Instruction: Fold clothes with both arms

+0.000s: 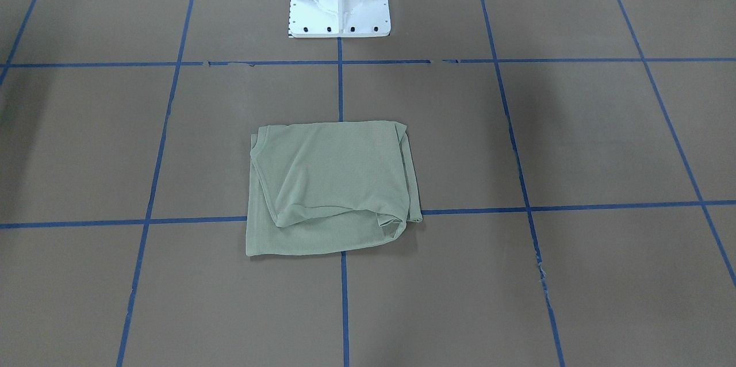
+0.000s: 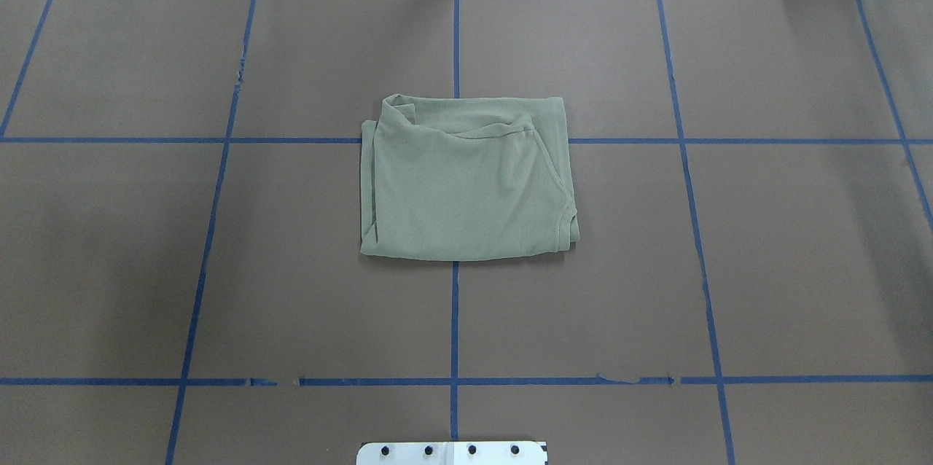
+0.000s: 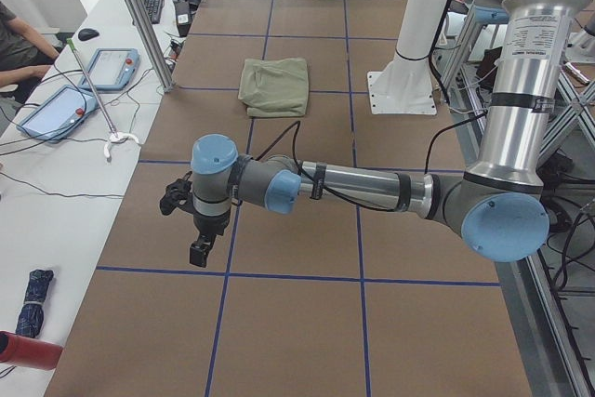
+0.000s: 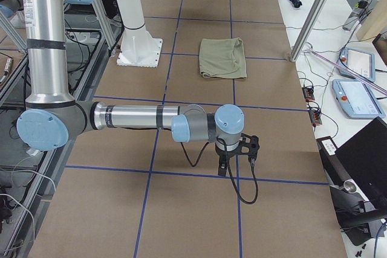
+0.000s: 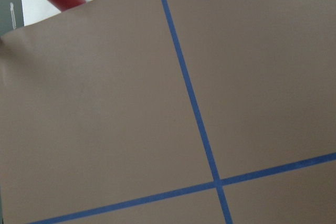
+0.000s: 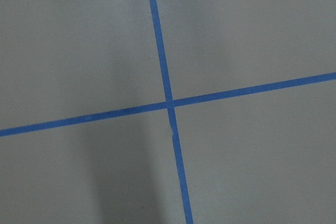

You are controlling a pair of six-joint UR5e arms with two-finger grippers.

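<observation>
We noted the shirt [image 2: 466, 181] folded into a compact rectangle mid-desk [image 2: 765, 268], well apart from both arms. Left pincer [image 3: 199, 250] and right pincer [image 4: 225, 166] hung over the bare desk ends; both were open. Folding looked finished, so next we judged at most a smoothing pass.

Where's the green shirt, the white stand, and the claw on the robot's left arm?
green shirt [image 2: 466, 181], overhead view, middle of the folded top layer.
white stand [image 1: 339, 20], front-facing view, its bolted base plate.
left claw [image 3: 199, 254], left side view, between its fingertips.
</observation>
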